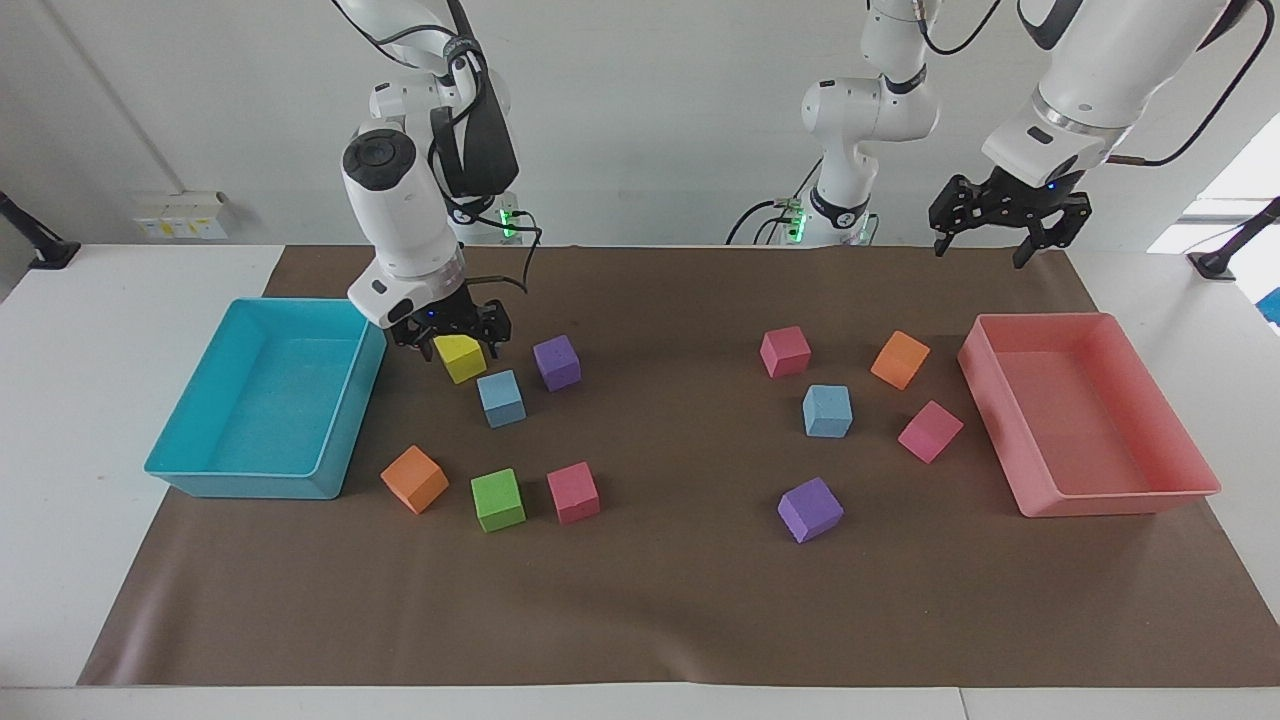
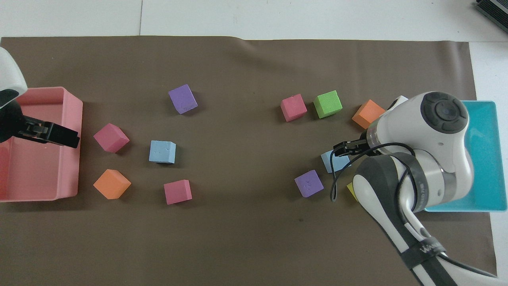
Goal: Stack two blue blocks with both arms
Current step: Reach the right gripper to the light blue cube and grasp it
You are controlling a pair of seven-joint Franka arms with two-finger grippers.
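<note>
Two light blue blocks lie on the brown mat. One (image 1: 501, 398) sits toward the right arm's end, between a yellow block (image 1: 462, 360) and a purple block (image 1: 557, 362); in the overhead view (image 2: 331, 162) the right arm partly covers it. The other (image 1: 828, 411) (image 2: 162, 151) sits toward the left arm's end. My right gripper (image 1: 448, 337) (image 2: 342, 147) is open and empty, over the first blue block beside the yellow block. My left gripper (image 1: 983, 243) (image 2: 73, 139) is open and empty, waiting raised over the pink tray's edge.
A turquoise tray (image 1: 240, 487) (image 2: 482, 159) stands at the right arm's end and a pink tray (image 1: 1110, 500) (image 2: 39, 178) at the left arm's end. Orange (image 1: 413, 479), green (image 1: 497, 499), pink (image 1: 573, 492) and purple (image 1: 810, 509) blocks lie scattered on the mat.
</note>
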